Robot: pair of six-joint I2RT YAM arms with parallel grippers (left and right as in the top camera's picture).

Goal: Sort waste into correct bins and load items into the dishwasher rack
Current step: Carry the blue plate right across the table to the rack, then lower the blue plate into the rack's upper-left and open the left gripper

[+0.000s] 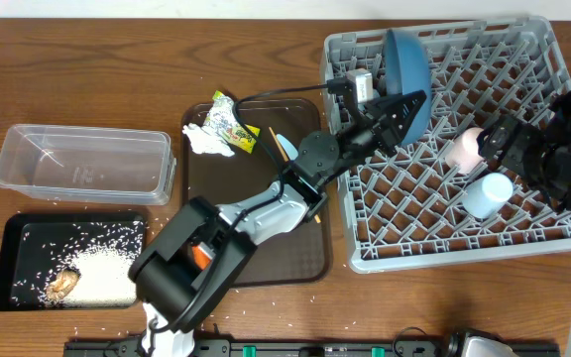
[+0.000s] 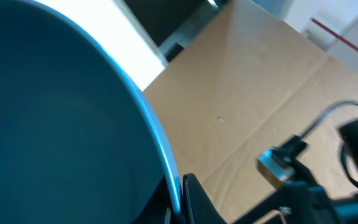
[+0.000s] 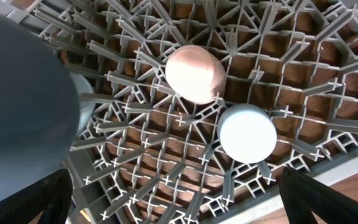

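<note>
The dark-blue plate (image 1: 409, 59) stands on edge at the back left of the grey dishwasher rack (image 1: 553, 74). My left gripper (image 1: 397, 107) is shut on its rim; in the left wrist view the plate (image 2: 55, 124) fills the left side, its rim pinched at my left gripper (image 2: 178, 200). My right gripper (image 1: 492, 159) hovers open above the pinkish-white cup (image 1: 464, 149) and the light-blue cup (image 1: 488, 193). Both cups (image 3: 194, 73) (image 3: 247, 132) sit upside down on the rack's pegs, with my right gripper (image 3: 179, 205) holding nothing.
A yellow-green snack wrapper (image 1: 231, 121) and white tissue (image 1: 203, 139) lie on the brown serving tray (image 1: 216, 188). The clear tub (image 1: 82, 164) stands at the left. The black tray (image 1: 18, 248) in front of it holds rice (image 1: 102, 268) and a brown lump (image 1: 64, 283).
</note>
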